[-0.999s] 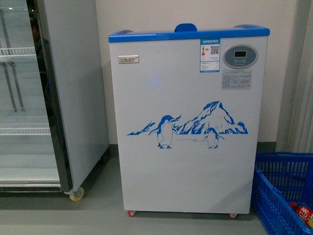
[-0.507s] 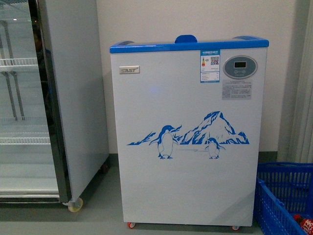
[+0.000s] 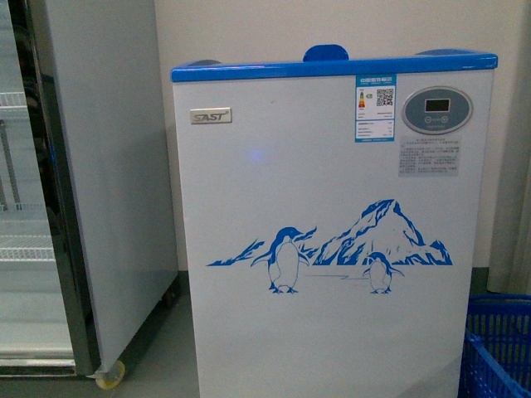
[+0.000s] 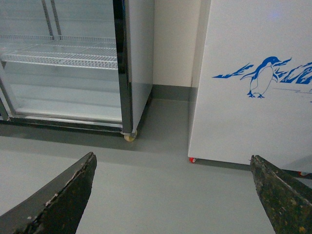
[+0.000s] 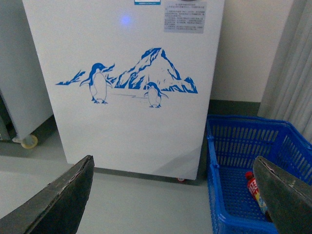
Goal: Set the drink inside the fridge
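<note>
Fridge fills the centre and right of the front view, a white chest cooler with a blue top rim, a SAST badge at upper left of its face, and a blue lid handle just showing above the rim. The lid surface itself is hidden from this angle, so I cannot tell whether it is open. A grey upright cabinet stands at left, and a blue basket is cut off at lower right. In the left wrist view the left fingers are spread wide with nothing between them, over bare floor, with the cooler's face at upper right. In the right wrist view the right fingers are likewise spread and empty. At lower right of that frame a drink bottle lies on its side in the basket, its lower end cut off behind a finger. It looks like a light, smooth plastic bottle, likely slippery and prone to roll, so I would grip it across the middle of the body.
</note>
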{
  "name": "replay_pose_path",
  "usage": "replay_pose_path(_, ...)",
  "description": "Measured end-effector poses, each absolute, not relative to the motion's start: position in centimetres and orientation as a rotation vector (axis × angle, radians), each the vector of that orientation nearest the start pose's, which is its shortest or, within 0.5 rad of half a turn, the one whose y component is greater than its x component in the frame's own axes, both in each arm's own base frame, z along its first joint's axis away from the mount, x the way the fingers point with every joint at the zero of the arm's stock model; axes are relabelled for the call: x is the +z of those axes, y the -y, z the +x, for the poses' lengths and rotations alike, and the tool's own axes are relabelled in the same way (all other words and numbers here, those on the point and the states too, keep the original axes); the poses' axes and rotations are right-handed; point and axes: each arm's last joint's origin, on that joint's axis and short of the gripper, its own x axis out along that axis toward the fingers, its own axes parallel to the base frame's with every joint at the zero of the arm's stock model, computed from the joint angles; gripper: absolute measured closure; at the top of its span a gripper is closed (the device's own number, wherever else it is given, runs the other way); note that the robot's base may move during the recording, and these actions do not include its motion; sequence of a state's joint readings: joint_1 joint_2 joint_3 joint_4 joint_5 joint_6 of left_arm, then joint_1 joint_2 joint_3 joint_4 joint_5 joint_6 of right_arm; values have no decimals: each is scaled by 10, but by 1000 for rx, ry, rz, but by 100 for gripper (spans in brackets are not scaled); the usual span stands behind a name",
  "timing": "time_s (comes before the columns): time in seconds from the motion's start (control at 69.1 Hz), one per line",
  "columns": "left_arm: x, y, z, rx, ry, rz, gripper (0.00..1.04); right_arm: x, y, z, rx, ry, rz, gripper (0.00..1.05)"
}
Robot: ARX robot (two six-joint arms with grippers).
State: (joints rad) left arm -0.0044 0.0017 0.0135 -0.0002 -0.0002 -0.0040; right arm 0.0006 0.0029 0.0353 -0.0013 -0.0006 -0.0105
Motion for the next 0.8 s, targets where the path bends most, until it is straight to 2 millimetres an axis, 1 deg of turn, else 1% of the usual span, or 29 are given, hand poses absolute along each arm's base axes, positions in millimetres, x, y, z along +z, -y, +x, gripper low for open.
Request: replay_pose_path(0.796,168,0,97,-5,10,-4,8,175,0,96,-1,31,-10,7)
